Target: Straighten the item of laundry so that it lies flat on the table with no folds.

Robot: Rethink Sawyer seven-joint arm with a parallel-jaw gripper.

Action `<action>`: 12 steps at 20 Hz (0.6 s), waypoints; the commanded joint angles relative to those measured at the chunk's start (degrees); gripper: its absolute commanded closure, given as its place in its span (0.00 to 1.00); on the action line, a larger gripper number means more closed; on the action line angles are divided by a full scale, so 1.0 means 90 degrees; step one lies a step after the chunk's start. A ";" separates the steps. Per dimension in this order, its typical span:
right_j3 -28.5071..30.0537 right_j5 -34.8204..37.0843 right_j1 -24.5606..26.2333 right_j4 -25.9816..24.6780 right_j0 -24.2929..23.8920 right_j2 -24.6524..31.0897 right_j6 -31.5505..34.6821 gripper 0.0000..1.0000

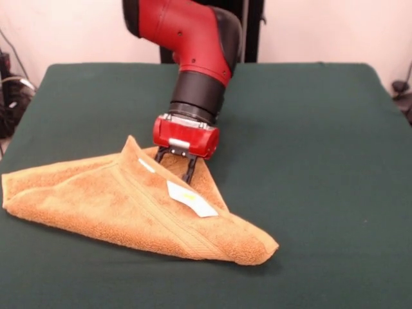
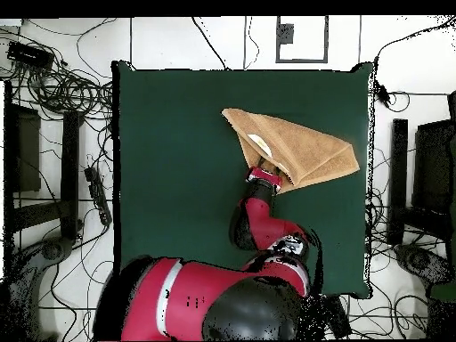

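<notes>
**Folded towel under the tool**

While the red and black arm (image 1: 193, 38) reaches down over the green worktop (image 1: 309, 129), its tool (image 1: 180, 164) stands at the towel's (image 1: 129, 206) far edge, black fingers (image 1: 190, 168) pointing down against the cloth. Those fingers are open and do not pinch the fabric.

The orange-tan towel lies folded over on itself in a rough triangle, one corner peaking just beside the tool. A white label (image 1: 192, 198) shows on its upper layer, with a woven band running alongside it. From overhead, the towel (image 2: 303, 147) sits in the worktop's (image 2: 178, 160) upper right part, away from the robot's base, with the tool (image 2: 264, 175) at its lower edge.
</notes>
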 commanded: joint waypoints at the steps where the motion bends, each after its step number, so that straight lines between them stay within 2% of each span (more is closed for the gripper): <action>1: -0.1169 0.2556 0.0401 -0.0743 -0.0650 0.1487 0.0208 0.00; 3: -0.1375 0.1764 0.0559 -0.0418 -0.0354 0.0976 0.0153 0.00; 5: -0.1396 0.0094 0.0883 0.0694 0.0129 0.0185 -0.0267 0.00; 8: -0.1551 -0.0743 0.1018 0.0968 0.0181 -0.0071 -0.0528 0.00; 12: -0.1673 -0.1181 0.1113 0.1127 0.0180 -0.0258 -0.0456 0.00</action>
